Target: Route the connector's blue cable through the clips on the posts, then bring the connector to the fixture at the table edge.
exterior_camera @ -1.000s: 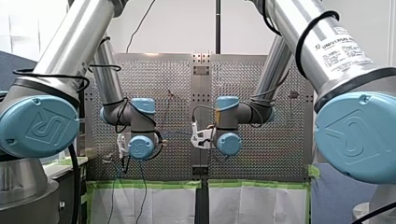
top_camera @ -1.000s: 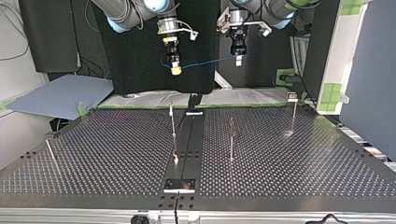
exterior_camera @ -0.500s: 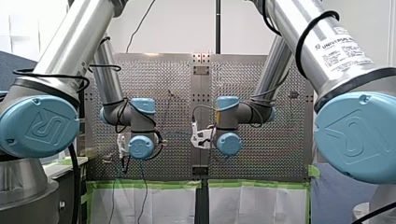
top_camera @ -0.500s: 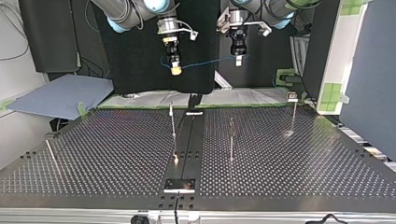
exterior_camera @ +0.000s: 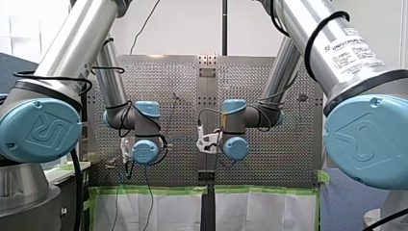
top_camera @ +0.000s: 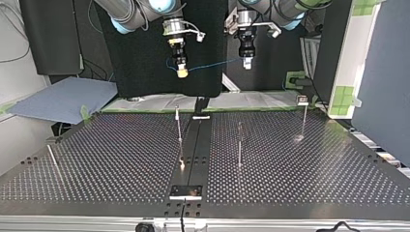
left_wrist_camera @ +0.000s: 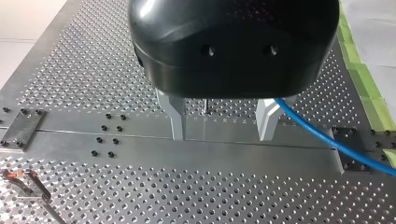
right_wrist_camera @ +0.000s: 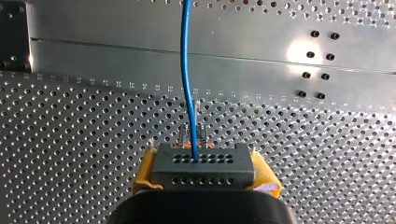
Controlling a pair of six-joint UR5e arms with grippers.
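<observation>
Front view first: our left arm [exterior_camera: 72, 53] and right arm [exterior_camera: 332, 48], both silver tubes with light-blue joint caps, reach in over the perforated metal table [exterior_camera: 279, 159], and their wrists sit close together on either side of its middle strip. We can't tell anything about the claws from this side. Top view: the right claw [top_camera: 182, 72] hangs at the view's left, yellow at its tip, and the left claw [top_camera: 247, 62] hangs just to its right, both well above the table near its far edge. A thin blue cable [top_camera: 212, 65] runs between the two claws. Thin metal posts [top_camera: 239, 145] stand upright on the table, well apart from each other and well below the cable. Left wrist view: under the black body the two metal fingers [left_wrist_camera: 176, 119] stand wide apart with nothing between them. The cable comes out from beside one finger and heads off over the table; whether it touches that finger, we can't tell. Off to the side, a small clip with an orange bit [left_wrist_camera: 25, 182] sits over the holes. Right wrist view: the right claw's yellow pads [right_wrist_camera: 145, 175] squeeze a dark grey block-shaped connector with rows of little holes [right_wrist_camera: 203, 165], one pad on each side. The cable leaves the middle of its upper row and runs straight ahead over the table's smooth strip. Just ahead of the connector, two little metal prongs with orange at the base [right_wrist_camera: 191, 133] poke into sight.
</observation>
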